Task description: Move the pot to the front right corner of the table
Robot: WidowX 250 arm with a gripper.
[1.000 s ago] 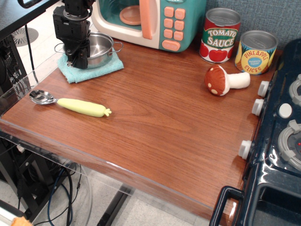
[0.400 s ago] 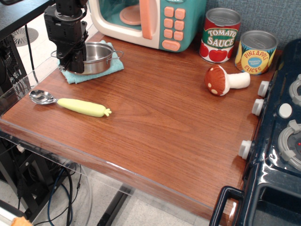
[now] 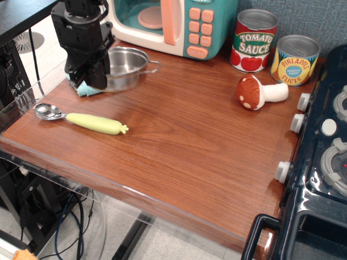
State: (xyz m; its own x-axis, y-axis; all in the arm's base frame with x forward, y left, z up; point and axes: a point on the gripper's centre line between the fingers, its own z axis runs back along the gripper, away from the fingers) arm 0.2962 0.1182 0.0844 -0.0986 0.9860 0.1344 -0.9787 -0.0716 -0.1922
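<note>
The pot (image 3: 128, 66), a small shiny steel pot with a wire loop handle showing on its right, is at the back left of the table (image 3: 190, 146). My black gripper (image 3: 91, 80) comes down over the pot's left rim and is shut on it. The left handle is hidden behind the gripper. I cannot tell whether the pot is touching the table. A teal cloth (image 3: 85, 90) peeks out from under the gripper and the pot.
A spoon with a yellow handle (image 3: 95, 123) lies front left. A toy microwave (image 3: 173, 24) stands behind the pot. A tomato sauce can (image 3: 255, 40), a pineapple can (image 3: 295, 59) and a plush mushroom (image 3: 260, 92) are back right. A dark blue toy stove (image 3: 320, 162) fills the right side.
The pot has shifted right and forward off most of the teal cloth, together with my gripper. The cloth is now mostly covered.
</note>
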